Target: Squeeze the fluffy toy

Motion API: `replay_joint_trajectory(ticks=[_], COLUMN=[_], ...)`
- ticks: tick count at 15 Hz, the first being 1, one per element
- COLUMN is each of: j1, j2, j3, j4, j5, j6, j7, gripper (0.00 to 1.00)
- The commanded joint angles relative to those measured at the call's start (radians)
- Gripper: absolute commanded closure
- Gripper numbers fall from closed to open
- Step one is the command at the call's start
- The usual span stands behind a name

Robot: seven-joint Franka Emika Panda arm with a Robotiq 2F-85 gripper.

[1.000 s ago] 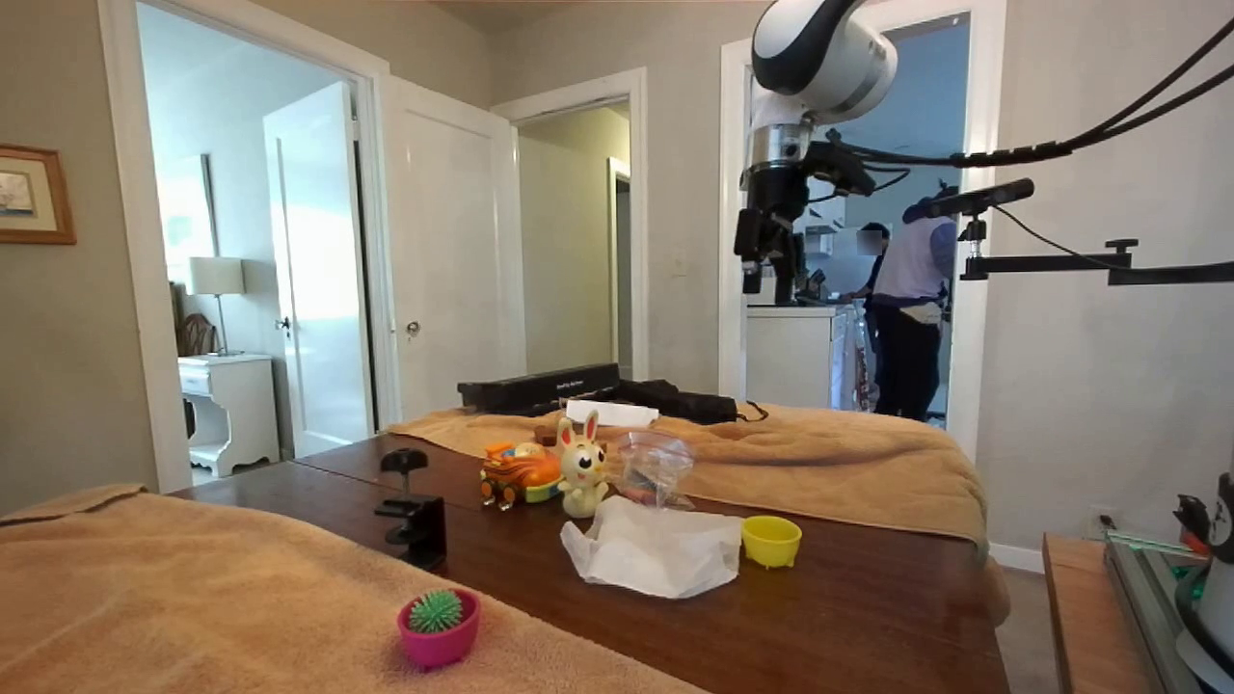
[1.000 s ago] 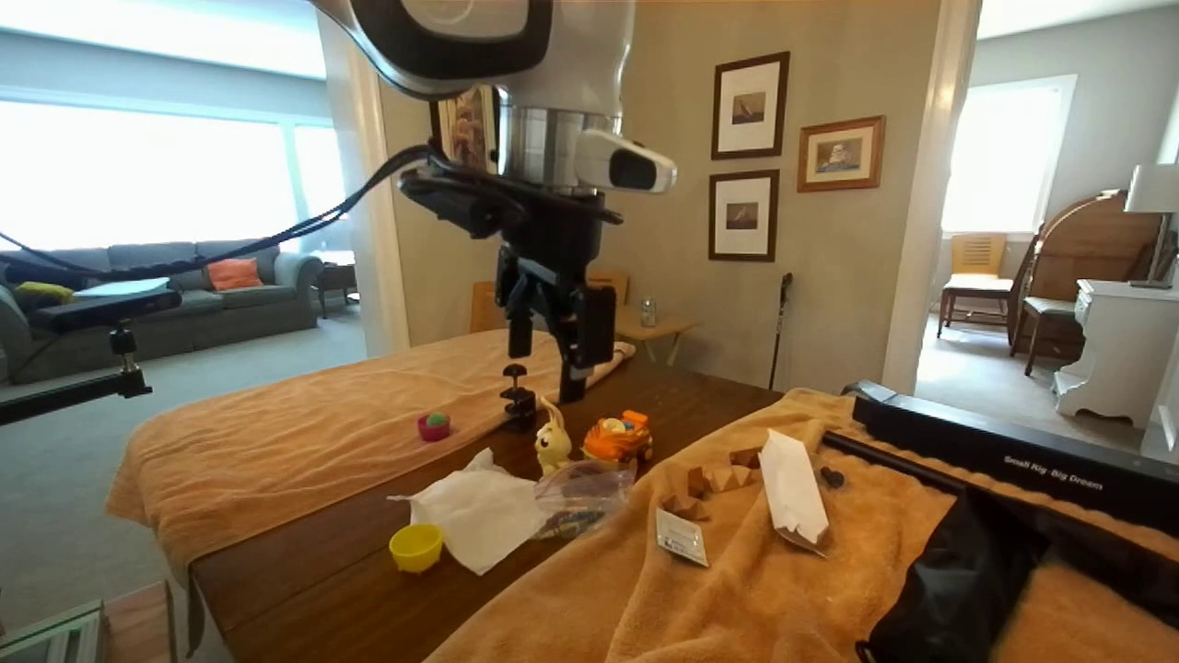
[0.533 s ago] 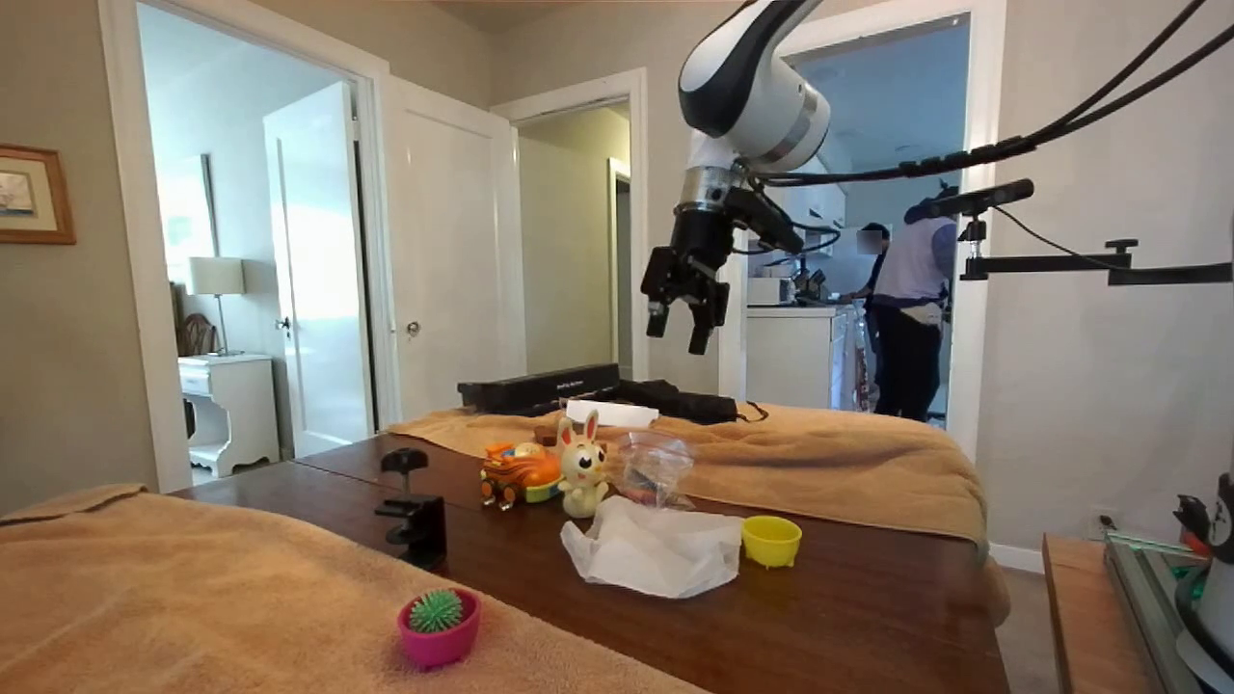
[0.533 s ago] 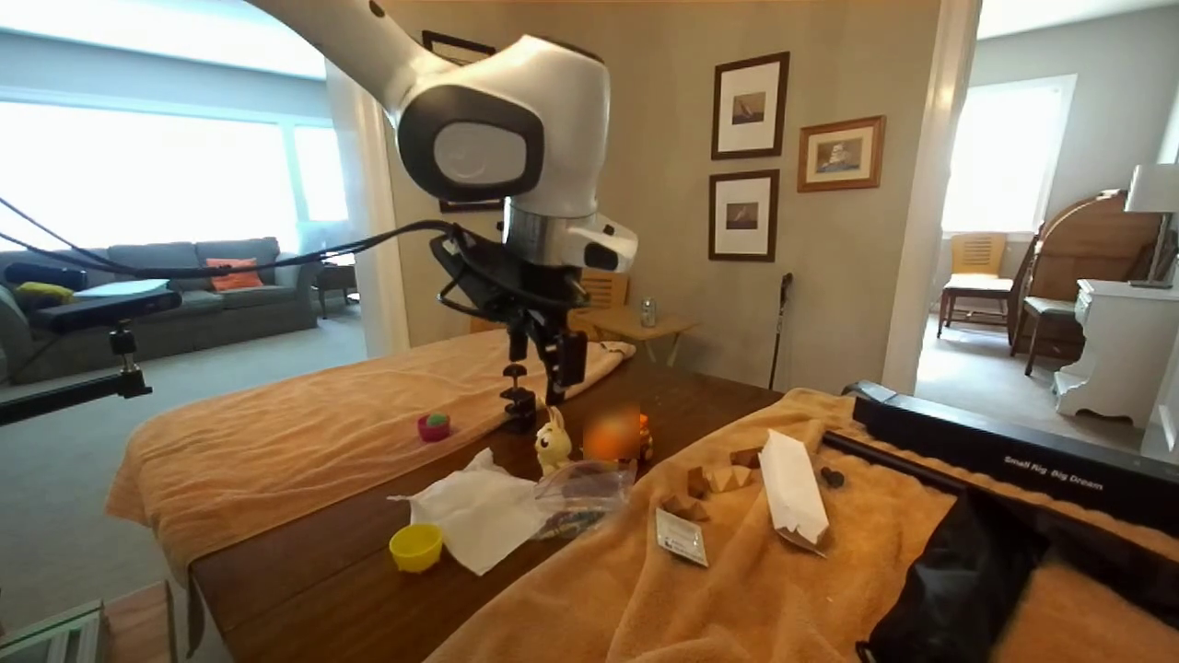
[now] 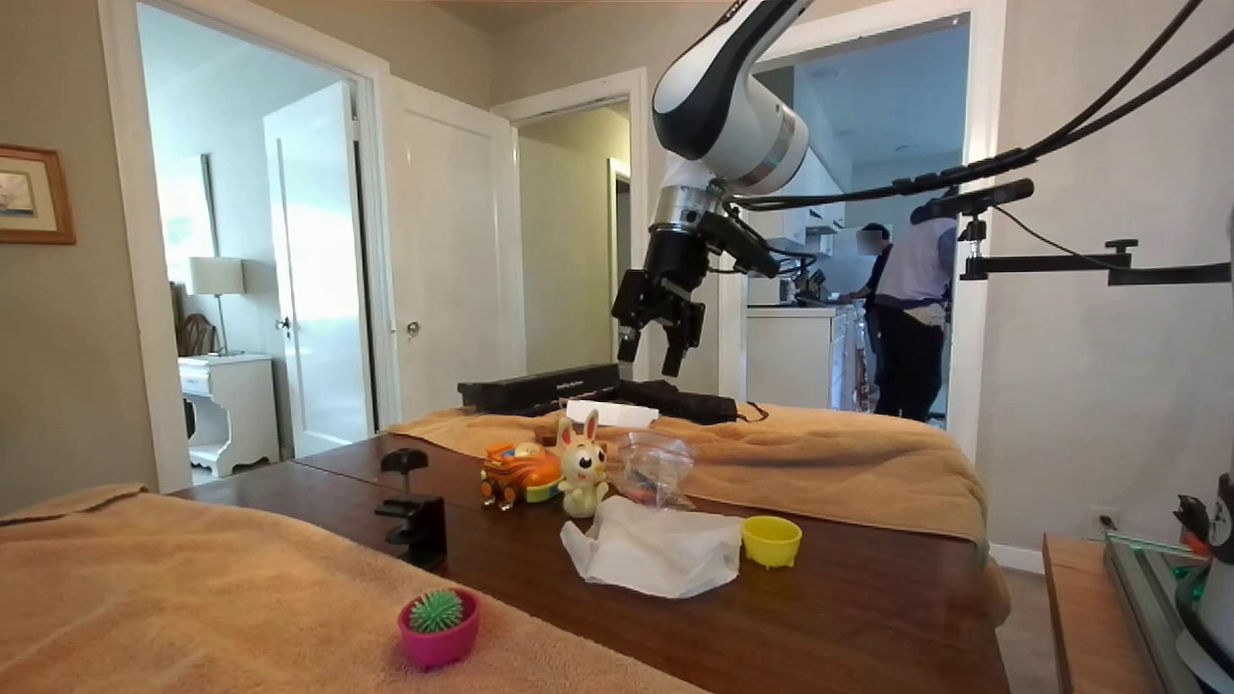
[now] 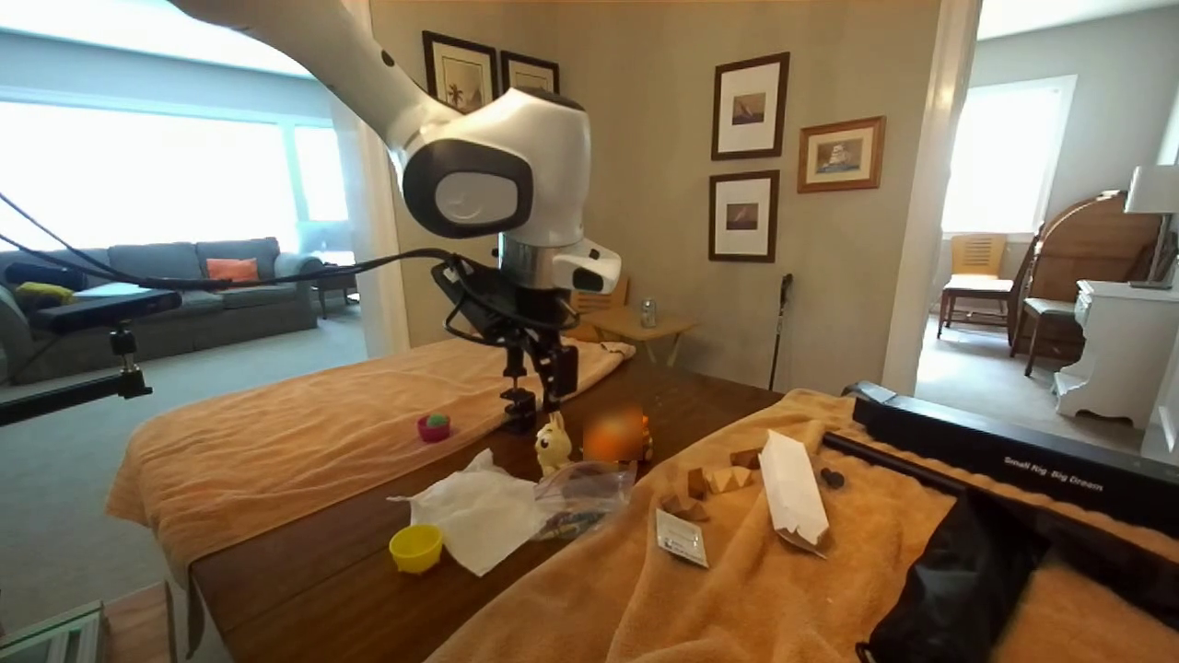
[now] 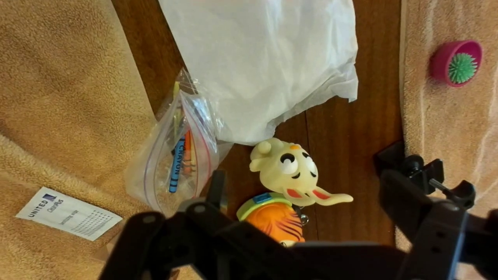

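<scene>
No plainly fluffy toy shows. A cream rabbit toy stands upright on the dark table; it also shows in an exterior view and the wrist view. A green spiky ball sits in a pink cup on the near towel; the wrist view also shows the ball. My gripper is open and empty, in the air above the rabbit and apart from it. In the wrist view the rabbit lies between the open fingers, below them.
An orange toy car stands beside the rabbit. A bag of crayons, white paper and a yellow cup lie close by. A black clamp rises from the table edge. A long black box lies on the far towel.
The arm has swung across the table and come down, so the gripper is now lower and closer to the rabbit. The motion is smaller over the last half second. The objects stay put.
</scene>
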Motion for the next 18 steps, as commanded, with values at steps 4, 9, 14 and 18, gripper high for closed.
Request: replay_joint_trajectory(ticks=[4, 9, 14, 18], j1=[-0.016, 0.004, 0.026, 0.051], j2=[0.026, 0.119, 0.22, 0.29], j3=[0.016, 0.053, 0.078, 0.073], j4=[0.024, 0.1, 0.198, 0.269], j5=[-0.005, -0.044, -0.14, -0.269], j6=[0.018, 0.068, 0.081, 0.062], j7=[0.043, 0.119, 0.223, 0.324], gripper=[0.0, 0.0, 0.0, 0.0])
